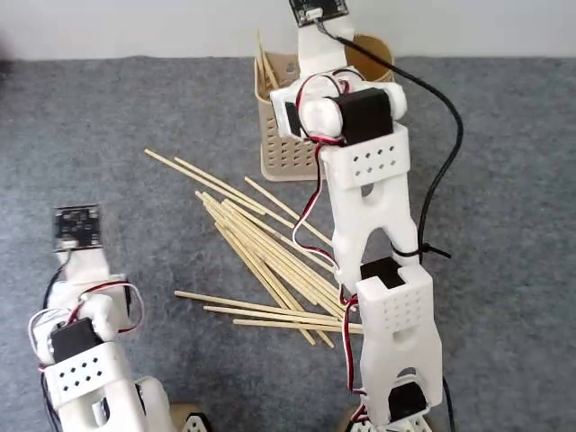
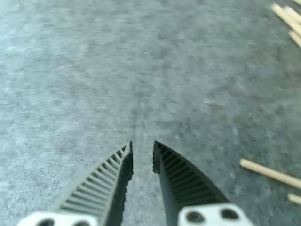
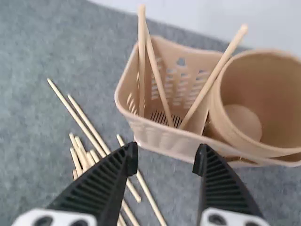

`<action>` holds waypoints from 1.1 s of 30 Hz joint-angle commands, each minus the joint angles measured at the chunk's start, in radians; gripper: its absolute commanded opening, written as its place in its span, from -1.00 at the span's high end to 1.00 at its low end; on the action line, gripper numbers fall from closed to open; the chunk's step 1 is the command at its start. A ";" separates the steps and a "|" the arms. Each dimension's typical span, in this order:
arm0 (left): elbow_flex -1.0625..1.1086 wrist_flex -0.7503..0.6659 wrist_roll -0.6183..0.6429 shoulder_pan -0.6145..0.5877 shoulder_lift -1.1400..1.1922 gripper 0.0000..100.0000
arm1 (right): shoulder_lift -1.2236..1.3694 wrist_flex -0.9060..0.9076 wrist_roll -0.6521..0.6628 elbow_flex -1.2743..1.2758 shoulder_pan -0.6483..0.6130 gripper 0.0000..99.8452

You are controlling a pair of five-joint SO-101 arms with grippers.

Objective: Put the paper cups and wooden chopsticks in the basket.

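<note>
Leftmost, L gripper (image 2: 142, 155) is being held over fuzzy grey mat (image 1: 135, 117), ribbed jaws barely parted, empty. Thin wooden chopsticks (image 1: 270, 256) are being left strewn mid-mat. Others are being held by slotted basket (image 3: 155, 136) w/ round paper cup (image 3: 263, 94). R gripper (image 3: 165, 160) is being kept spread just above it.

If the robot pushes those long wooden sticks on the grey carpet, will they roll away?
Probably not far: the chopsticks lie crossed in a heap on fuzzy-looking grey carpet, which should slow rolling. They look thin and straight, so likely stiff and light. Grabbing one may nudge neighbours, since many touch.
</note>
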 commanded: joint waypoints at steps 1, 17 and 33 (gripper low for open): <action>-0.015 -0.048 0.011 -0.061 -0.015 0.86 | -0.079 0.044 -0.005 0.132 -0.030 0.58; -0.013 -0.054 0.054 -0.069 -0.015 0.86 | -0.073 0.036 0.141 0.647 -0.217 0.53; -0.012 -0.054 0.054 -0.069 -0.015 0.86 | 0.133 -0.171 0.204 0.747 -0.282 0.38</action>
